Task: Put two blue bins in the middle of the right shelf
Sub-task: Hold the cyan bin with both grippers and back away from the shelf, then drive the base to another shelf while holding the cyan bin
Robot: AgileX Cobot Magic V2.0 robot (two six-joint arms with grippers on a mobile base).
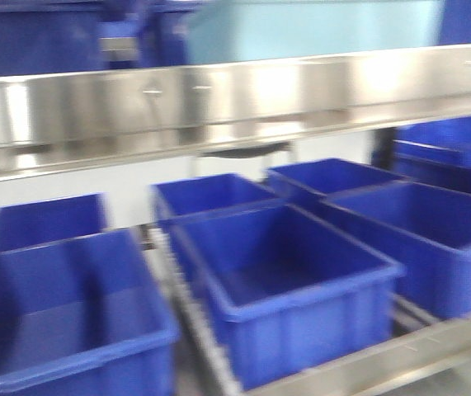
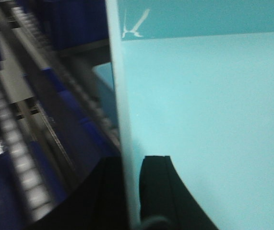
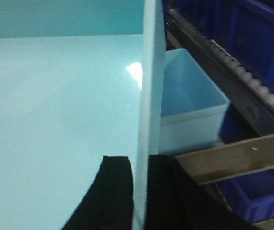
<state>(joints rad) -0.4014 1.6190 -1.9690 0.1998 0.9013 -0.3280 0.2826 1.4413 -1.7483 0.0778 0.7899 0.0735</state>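
Evidently sharing the load, left pincer (image 2: 131,165) and right pincer (image 3: 141,163) each pinch an opposite wall of one pale light-blue rectangular plastic bin (image 1: 301,29), upper centre in the front view; its twin bin (image 3: 189,96) sits centre-right of the right wrist view.

Steel roller shelf (image 1: 219,103) with rows of dark blue bins (image 1: 293,289) on its lower level, plus one pale blue bin (image 3: 189,110).
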